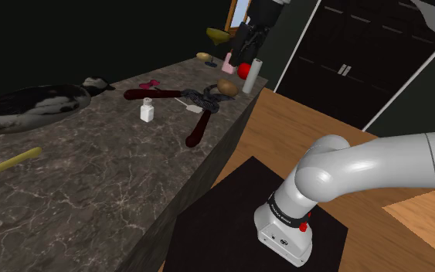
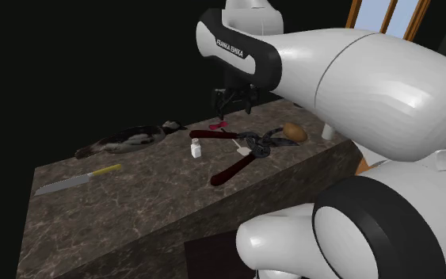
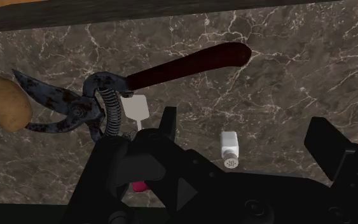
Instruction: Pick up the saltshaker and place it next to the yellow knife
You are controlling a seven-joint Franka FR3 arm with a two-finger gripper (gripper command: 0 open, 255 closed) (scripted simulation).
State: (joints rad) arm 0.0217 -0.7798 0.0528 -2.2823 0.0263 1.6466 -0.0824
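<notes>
On the marble bench (image 1: pixel 92 178), the white saltshaker (image 3: pixel 229 151) stands upright beside red-handled shears (image 3: pixel 184 63), well apart from the yellow knife (image 1: pixel 11 164). End effector (image 3: pixel 246 127) hangs above, fingers apart, holding nothing.

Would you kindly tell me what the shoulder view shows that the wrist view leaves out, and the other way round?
Shoulder view, beyond the wrist view: the yellow knife, a black-and-white bird and the arm's stand. Wrist view, beyond the shoulder view: the gripper open, its fingers apart on either side of the saltshaker, not touching it. Both: the saltshaker, the red-handled shears, the potato and the marble counter.
</notes>
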